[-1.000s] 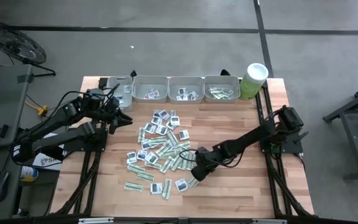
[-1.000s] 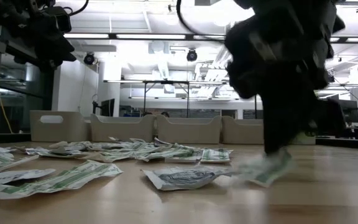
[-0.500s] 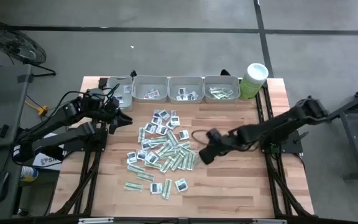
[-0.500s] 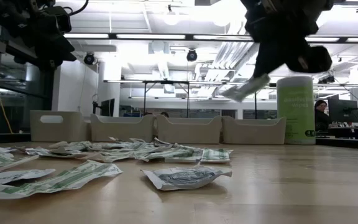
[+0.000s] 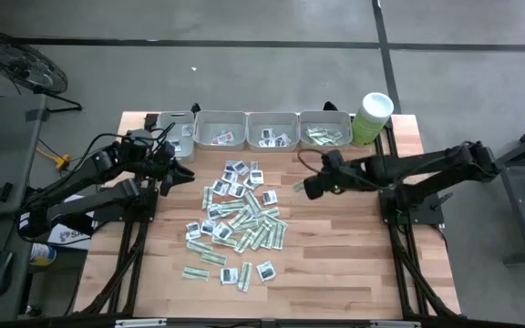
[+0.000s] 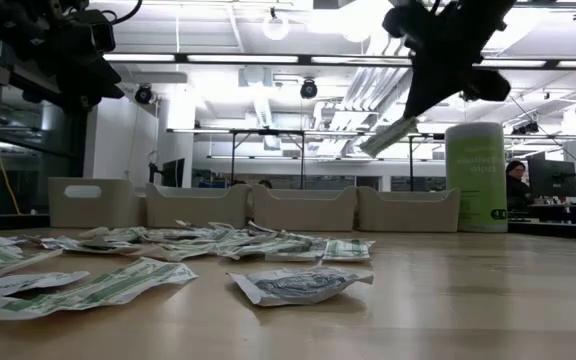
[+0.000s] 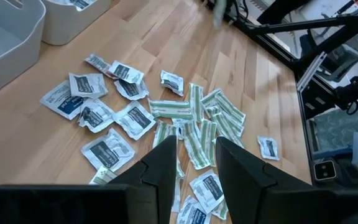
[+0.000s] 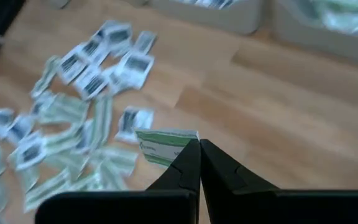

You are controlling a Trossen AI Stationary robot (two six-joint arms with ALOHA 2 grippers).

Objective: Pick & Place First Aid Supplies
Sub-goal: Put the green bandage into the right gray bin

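The first aid supplies [image 5: 235, 214] lie in a loose pile on the wooden table: narrow green-white strips and squarish white sachets, also seen in the left wrist view [image 7: 166, 115]. My right gripper [image 5: 305, 188] hangs above the table right of the pile, short of the far trays. It is shut on one green-white strip [image 8: 165, 145]. My left gripper [image 7: 196, 158] stays raised over the table's far left [image 5: 188, 175], open, with nothing between its fingers. My right gripper pinches one end of the green-white strip [image 8: 182, 149] between its two fingertips. The fingers slant down. The rest of the strip sticks out past the fingertips and slants downward [image 6: 388, 137], lifted clear of the table.
Several grey trays [image 5: 220, 117] stand in a row along the far edge; the rightmost [image 5: 301, 128] holds green strips. A tall pale green tub [image 5: 372, 118] with a white lid stands right of them. Bare wood lies right of the pile.
My right gripper, shut on a strip, has risen from the table at the pile's near right corner. It has swung toward the far edge and somewhat right, tipping less steeply down. The strip has been lifted clear of the table. The pile has stayed put.
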